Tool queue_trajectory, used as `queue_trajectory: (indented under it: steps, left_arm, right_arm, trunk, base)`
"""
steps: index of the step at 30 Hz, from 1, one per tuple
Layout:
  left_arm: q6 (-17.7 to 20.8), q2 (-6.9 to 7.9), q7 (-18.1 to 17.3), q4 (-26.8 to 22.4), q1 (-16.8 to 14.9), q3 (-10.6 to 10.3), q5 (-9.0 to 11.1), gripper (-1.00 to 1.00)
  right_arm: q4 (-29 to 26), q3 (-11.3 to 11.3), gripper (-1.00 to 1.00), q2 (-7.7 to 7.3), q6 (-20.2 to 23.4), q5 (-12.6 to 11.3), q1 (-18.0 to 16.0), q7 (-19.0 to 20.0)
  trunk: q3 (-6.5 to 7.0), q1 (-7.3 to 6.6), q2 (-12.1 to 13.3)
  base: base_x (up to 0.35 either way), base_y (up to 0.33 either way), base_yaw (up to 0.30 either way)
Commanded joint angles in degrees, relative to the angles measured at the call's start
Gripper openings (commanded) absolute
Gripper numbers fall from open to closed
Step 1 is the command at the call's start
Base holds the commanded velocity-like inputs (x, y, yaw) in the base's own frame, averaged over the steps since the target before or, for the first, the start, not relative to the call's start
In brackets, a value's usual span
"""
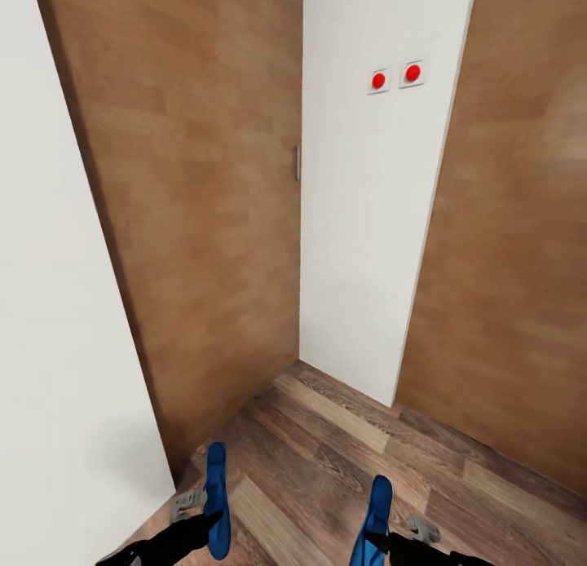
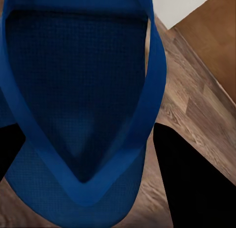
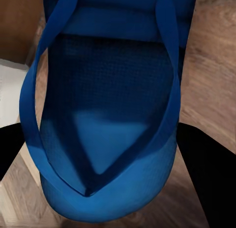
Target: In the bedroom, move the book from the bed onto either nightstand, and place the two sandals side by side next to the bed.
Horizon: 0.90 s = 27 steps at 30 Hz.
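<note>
wood-plank floor (image 1: 326, 460), white wall (image 1: 367, 223), brown doors (image 1: 204, 207)

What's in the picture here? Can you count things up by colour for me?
Blue sandals: 2
Red wall buttons: 2
Brown wooden doors: 2
Total: 6

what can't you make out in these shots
- Left claw, head view: its grip on the left sandal sits behind the sole.
- Right claw, head view: cut off by the bottom edge, as is the right sandal.
- Wrist views: each sandal hides the floor behind it.
</note>
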Motion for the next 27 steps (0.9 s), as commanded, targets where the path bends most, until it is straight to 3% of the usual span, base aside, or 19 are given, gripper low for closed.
queue_trajectory:
  steps: [1,12,27]
  left_arm:
    - [0.0,0.02,-0.2,0.1,-0.1,-0.1,0.3,-1.00]
    - [-0.1,0.02,-0.2,0.1,-0.1,-0.1,0.1,-1.00]
    - [0.0,0.02,-0.2,0.1,-0.1,-0.1,0.1,-1.00]
  right_arm:
    - [-0.1,-0.1,-1.00,-0.02,0.6,-0.5,0.0,0.1]
    - [-0.1,-0.1,-1.00,-0.02,0.6,-0.4,0.0,0.0]
    - [-0.1,-0.1,-1.00,-0.02,0.6,-0.4,0.0,0.0]
  trunk:
    - [-0.06,-0.01,0.0]
    - [-0.06,-0.01,0.0]
    - [-0.06,-0.01,0.0]
  base:
    - [-0.001,0.000,0.293]
    - [0.000,0.000,0.267]
    - [0.000,0.000,0.020]
